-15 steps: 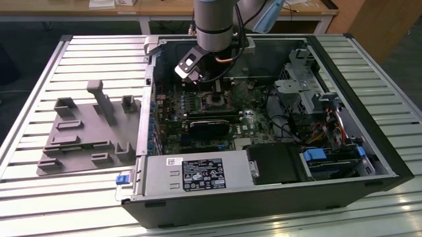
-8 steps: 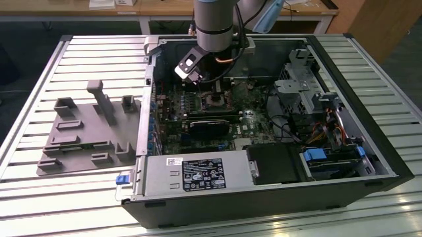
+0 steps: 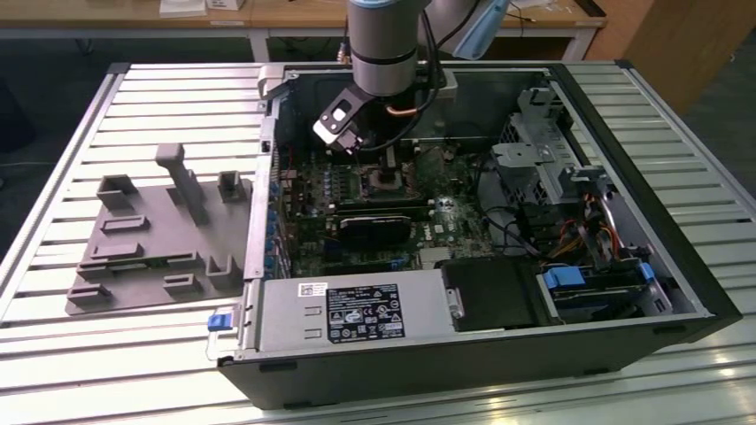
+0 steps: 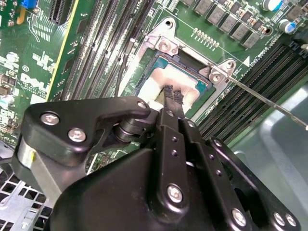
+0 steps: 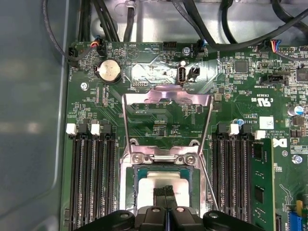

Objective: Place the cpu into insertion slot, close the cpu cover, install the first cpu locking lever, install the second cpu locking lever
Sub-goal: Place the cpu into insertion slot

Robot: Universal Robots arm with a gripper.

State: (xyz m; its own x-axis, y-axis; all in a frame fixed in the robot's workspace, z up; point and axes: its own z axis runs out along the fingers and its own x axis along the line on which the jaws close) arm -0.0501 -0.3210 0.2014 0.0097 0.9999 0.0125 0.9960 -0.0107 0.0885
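Press lightly, squarely on the cpu [image 5: 153, 181] seated in the insertion slot [image 5: 126, 182] with the gripper [image 4: 172, 94] pinched shut, empty, clear of the raised cpu cover [image 5: 166, 97].

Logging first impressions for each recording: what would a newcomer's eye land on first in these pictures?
The grey robot arm reaching into the open black computer tower that lies on the slatted table. In the first wrist view, the black gripper has its tips at the pale silvery-grey square cpu lying in the insertion slot, with the thin silvery metal cpu cover flipped open.
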